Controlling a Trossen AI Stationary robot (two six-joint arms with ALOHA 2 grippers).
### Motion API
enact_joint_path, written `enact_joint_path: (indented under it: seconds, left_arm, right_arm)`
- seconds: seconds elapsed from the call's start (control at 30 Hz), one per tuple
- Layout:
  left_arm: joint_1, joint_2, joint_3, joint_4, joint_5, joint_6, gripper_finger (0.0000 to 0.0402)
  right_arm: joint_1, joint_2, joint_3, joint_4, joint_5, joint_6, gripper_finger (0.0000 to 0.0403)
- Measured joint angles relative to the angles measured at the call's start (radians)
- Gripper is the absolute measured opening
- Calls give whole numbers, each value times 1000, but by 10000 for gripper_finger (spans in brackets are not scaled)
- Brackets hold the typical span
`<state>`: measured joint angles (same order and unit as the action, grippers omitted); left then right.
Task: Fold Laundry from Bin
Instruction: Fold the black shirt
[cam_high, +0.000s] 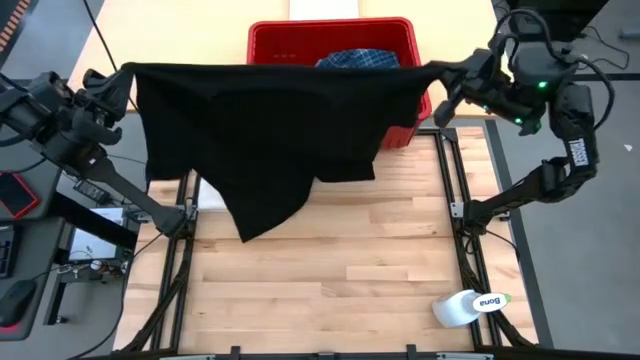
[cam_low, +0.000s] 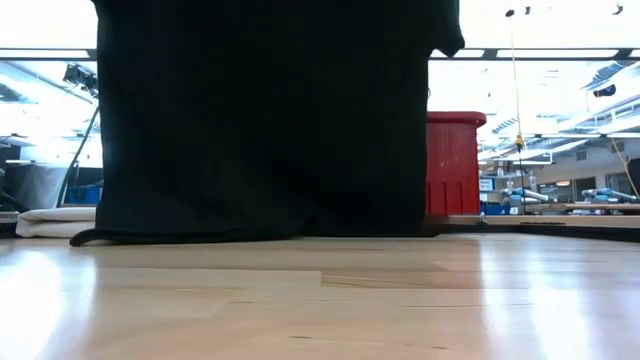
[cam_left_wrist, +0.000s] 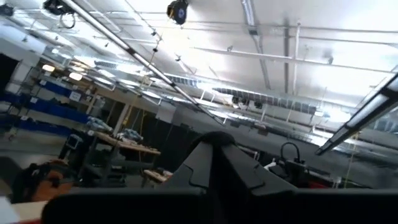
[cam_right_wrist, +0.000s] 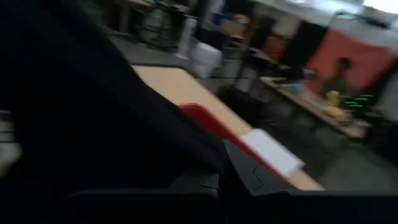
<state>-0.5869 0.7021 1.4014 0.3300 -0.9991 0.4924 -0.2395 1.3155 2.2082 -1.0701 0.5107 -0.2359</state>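
Both jaws pinch soft black garment (cam_high: 260, 140) corners: left gripper (cam_high: 112, 82), right gripper (cam_high: 445, 78). We note it sagging between them, before the red bin (cam_high: 405, 50).

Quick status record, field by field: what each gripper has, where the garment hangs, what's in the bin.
left gripper: shut on black garment, at its left corner
right gripper: shut on black garment, at its right corner
black garment: stretched between both arms, hanging in front of the bin, lower hem at the table
bin: red, at the table's far edge
in bin: plaid shirt
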Motion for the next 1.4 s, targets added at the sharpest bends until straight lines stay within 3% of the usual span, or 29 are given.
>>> enact_joint_path:
  seconds: [0.13, 0.3, 0.47, 0.57, 0.67, 0.87, 1.03, 1.23, 1.4]
  left_arm:
    - [0, -5, 2, 33, 2, -69, 18]
    - [-16, -3, 2, -80, 40, -304, 16]
    - [-35, 46, 2, -101, 265, -581, 16]
    - [-35, 103, 1, -47, 383, -652, 16]
    - [-34, 167, 1, 38, 460, -696, 16]
    - [-34, 295, 0, 226, 579, -769, 16]
    - [-43, 365, 0, 317, 673, -894, 16]
    - [-84, 423, -1, 351, 692, -937, 16]
    - [-103, 416, -1, 416, 692, -885, 16]
  right_arm:
    - [-16, -42, 0, -3, -282, 51, 10]
    - [-26, -83, 0, -21, -559, 176, 10]
    - [-26, -97, 0, -35, -898, 274, 11]
    - [-26, -97, 0, 11, -1128, 349, 11]
    - [-25, -98, 0, 80, -1292, 437, 12]
    - [-19, -97, 0, 232, -1461, 627, 12]
    - [49, -97, 0, 392, -1567, 803, 12]
    - [146, -100, 0, 518, -1581, 858, 12]
    - [145, -109, 0, 516, -1548, 823, 12]
